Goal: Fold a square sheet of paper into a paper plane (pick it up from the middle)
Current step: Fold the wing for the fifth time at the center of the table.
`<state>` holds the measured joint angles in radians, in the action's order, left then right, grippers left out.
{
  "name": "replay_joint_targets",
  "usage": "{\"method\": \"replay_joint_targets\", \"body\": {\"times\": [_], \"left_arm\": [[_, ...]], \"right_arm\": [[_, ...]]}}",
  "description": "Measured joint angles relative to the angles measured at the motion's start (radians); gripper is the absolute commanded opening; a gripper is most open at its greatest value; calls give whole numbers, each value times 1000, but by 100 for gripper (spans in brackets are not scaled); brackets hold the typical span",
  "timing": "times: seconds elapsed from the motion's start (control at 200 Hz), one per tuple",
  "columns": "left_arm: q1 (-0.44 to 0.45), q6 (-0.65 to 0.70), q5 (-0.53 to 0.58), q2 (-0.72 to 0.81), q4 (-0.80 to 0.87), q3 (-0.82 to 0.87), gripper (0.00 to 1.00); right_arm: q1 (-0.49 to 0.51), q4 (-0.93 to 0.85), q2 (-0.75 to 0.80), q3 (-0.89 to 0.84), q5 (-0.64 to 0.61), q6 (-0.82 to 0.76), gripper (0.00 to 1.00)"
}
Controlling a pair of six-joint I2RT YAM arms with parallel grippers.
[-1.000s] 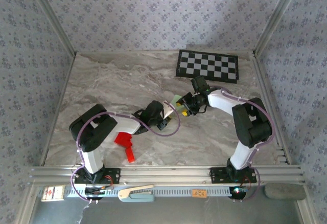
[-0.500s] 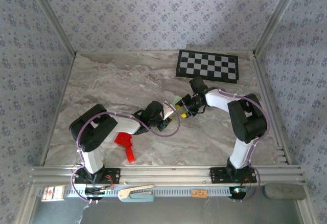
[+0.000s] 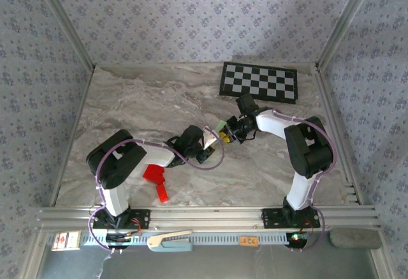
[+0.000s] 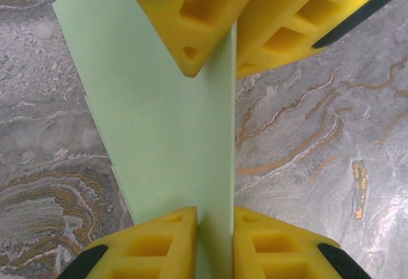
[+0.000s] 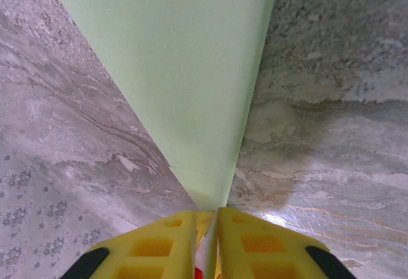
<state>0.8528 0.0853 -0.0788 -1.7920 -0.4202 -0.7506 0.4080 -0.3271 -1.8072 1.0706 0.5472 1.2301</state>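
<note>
Has the grippers around the paper plane (image 4: 172, 132) at both ends, on the marble table (image 3: 140, 100) just nearer the arm bases than the checkerboard (image 3: 259, 81). Holds the left gripper (image 4: 215, 228) slightly open around the narrow tip. Holds the right gripper (image 5: 207, 218) also slightly open around the folded edge. Finds the red paper shape (image 3: 156, 178) well to the near-left of the checkerboard.
</note>
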Motion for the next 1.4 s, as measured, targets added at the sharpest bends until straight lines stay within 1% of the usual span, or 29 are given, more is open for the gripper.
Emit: {"method": "replay_joint_targets", "body": {"times": [0.135, 0.3, 0.415, 0.495, 0.655, 0.745, 0.845, 0.925, 1.024, 1.259, 1.399], "left_arm": [[0, 0, -3, 0, 0, 1, 25], [0, 0, -3, 1, 3, 10, 26], [0, 0, -3, 5, 5, 15, 22], [0, -2, -2, 5, 5, 15, 18], [-2, -9, -5, 5, 5, 15, 12], [-9, -19, -18, 5, 5, 15, 9], [-23, -37, -48, 6, 8, 14, 8], [-43, -61, -85, 10, 22, 13, 7], [-69, -96, -135, 12, 50, 2, 6], [-109, -172, -225, 11, 165, -79, 0], [-134, -239, -280, 10, 222, -125, 0]], "right_arm": [[0, -3, 0, 0, 0, 0, 14], [-2, -8, 0, 0, 0, 0, 14], [-3, -7, 0, 0, 0, 0, 15], [-3, -7, 0, 0, 0, 1, 21], [-3, -8, 0, 0, -1, -3, 43], [-6, -17, 2, 0, -1, -19, 50], [-15, -37, 10, 1, -9, -37, 57], [-24, -51, 27, 2, -15, -50, 60], [-34, -66, 46, 10, -26, -77, 63], [-60, -93, 83, 21, -62, -151, 64], [-73, -100, 122, 20, -94, -210, 63]]}}
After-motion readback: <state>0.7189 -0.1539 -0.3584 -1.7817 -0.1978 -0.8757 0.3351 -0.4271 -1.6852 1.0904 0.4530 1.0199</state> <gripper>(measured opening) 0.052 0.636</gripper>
